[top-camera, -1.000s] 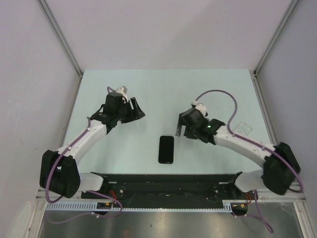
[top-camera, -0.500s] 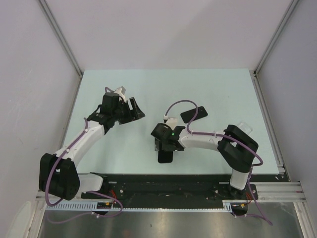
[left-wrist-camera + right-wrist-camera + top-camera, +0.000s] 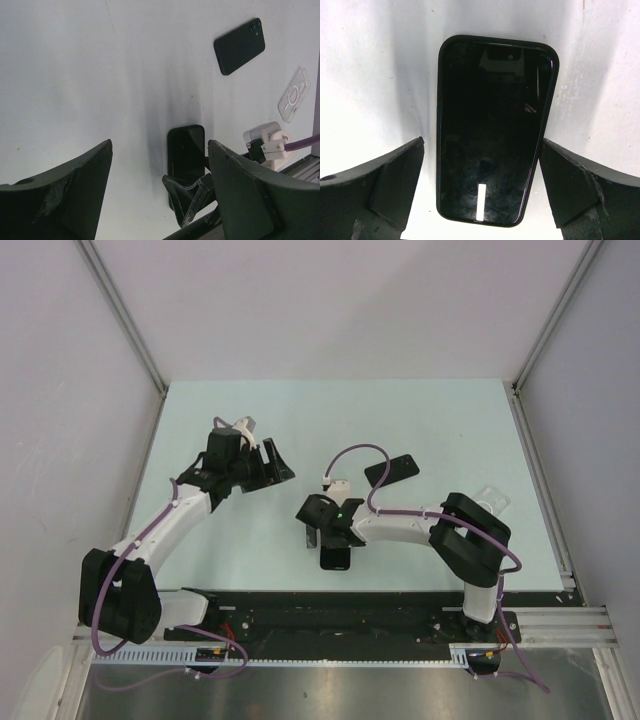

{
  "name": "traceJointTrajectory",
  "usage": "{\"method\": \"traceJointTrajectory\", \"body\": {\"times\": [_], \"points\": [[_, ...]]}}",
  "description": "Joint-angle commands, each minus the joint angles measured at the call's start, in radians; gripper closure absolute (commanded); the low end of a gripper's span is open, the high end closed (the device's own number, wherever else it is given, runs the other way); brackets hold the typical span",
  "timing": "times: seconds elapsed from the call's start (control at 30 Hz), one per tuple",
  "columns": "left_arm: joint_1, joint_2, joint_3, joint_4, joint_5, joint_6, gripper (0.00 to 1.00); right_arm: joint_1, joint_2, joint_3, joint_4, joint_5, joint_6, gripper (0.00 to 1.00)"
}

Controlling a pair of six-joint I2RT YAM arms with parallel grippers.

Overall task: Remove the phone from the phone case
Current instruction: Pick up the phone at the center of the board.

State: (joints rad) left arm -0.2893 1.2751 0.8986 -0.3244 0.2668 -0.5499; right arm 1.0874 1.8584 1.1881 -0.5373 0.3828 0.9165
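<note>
Near: my right gripper [image 3: 481, 150], jaws spread wide and grasping nothing, is now straddling the cased phone [image 3: 490, 125] after swinging in from its right | Mid: clear case [image 3: 490, 500] is lying uncovered; my left gripper [image 3: 160, 150] is hanging released, slightly wider | Far: dark slab [image 3: 390, 469] is showing on the surface [image 3: 420, 410] | Meaning: probably lining up the grasp; extraction not started.

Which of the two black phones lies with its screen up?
The phone under the right pincer; the other phone, farther away, shows its back with camera lenses.

Overhead rear view, two downward wrist views, phone [image 3: 495, 130] common to all
</note>
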Motion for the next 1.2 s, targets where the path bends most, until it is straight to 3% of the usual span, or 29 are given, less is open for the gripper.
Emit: {"method": "traceJointTrajectory", "body": {"times": [0.0, 0.13, 0.3, 0.37, 0.57, 0.93, 1.17], "points": [[0.007, -0.02, -0.009, 0.027, 0.023, 0.001, 0.19, 0.019, 0.068, 0.011, -0.009, -0.024, 0.054, 0.0], [0.007, -0.002, -0.027, 0.045, 0.052, -0.022, 0.18, 0.019, 0.084, 0.015, -0.044, -0.001, 0.068, 0.05], [0.013, 0.09, -0.113, 0.119, 0.121, -0.126, 0.18, 0.016, 0.05, 0.015, -0.023, -0.01, 0.044, 0.33], [0.012, 0.142, -0.159, 0.188, 0.217, -0.172, 0.19, 0.014, 0.025, 0.013, -0.003, -0.03, 0.019, 0.42], [0.01, 0.204, -0.288, 0.45, 0.394, -0.3, 0.18, 0.009, -0.076, -0.002, 0.1, -0.12, -0.045, 0.57], [0.006, 0.224, -0.406, 0.515, 0.46, -0.315, 0.18, -0.035, -0.1, -0.016, 0.229, -0.288, -0.028, 0.59], [-0.037, 0.283, -0.434, 0.59, 0.502, -0.376, 0.3, -0.053, -0.099, -0.025, 0.275, -0.314, -0.011, 0.59]]}}
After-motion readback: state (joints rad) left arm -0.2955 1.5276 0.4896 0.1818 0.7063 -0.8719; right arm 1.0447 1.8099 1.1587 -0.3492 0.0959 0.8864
